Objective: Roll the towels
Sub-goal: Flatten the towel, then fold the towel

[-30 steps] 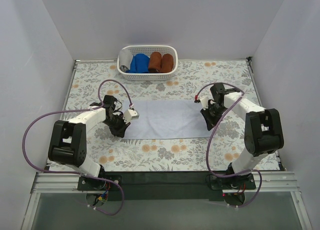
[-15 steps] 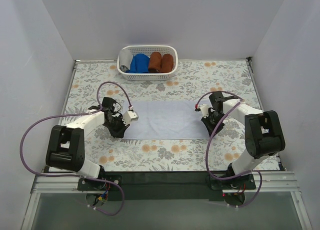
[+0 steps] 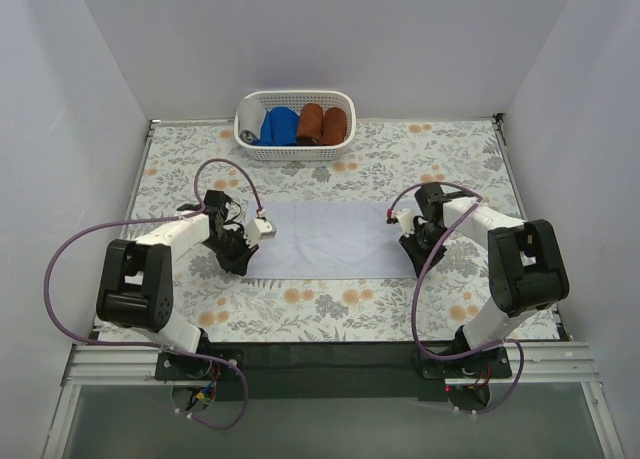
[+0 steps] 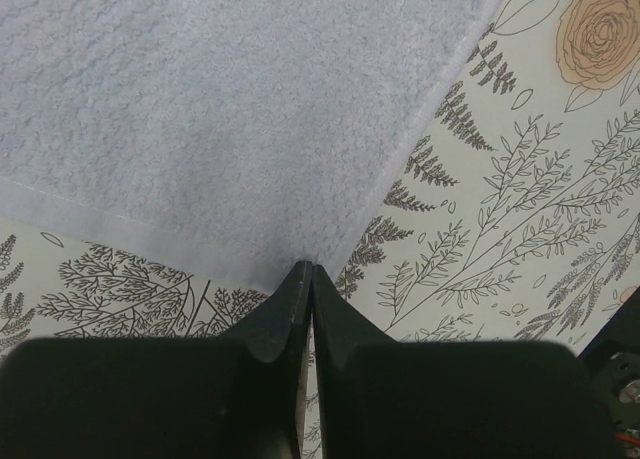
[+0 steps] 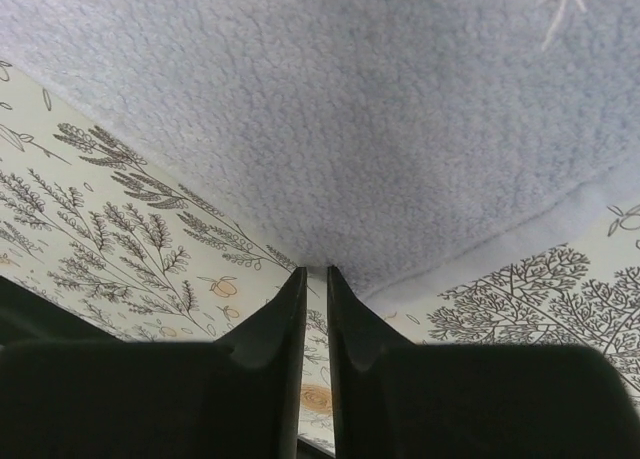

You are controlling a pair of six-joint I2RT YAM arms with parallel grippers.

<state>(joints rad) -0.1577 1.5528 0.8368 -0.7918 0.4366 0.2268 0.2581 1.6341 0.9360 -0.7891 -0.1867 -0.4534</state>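
Towel [image 3: 330, 239], the pale lavender one, lies flat mid-bench [image 3: 400, 309]. Over the last second your right arm has dropped and slid in. Its pincer [image 5: 317, 272], narrowed to a slit, now rests at the near-right corner. The left pincer [image 4: 307, 269] is open a crack at the near-left corner. Neither corner is taken yet, so rolling can't start.

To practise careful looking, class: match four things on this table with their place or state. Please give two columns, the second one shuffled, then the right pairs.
Column one:
1 towel
2 basket
3 blue roll
4 brown rolls

Column two:
A in the basket's right half
B spread flat, outside the basket
C at the far edge of the table
D in the basket, left of centre

Pairs: 1-B, 2-C, 3-D, 4-A
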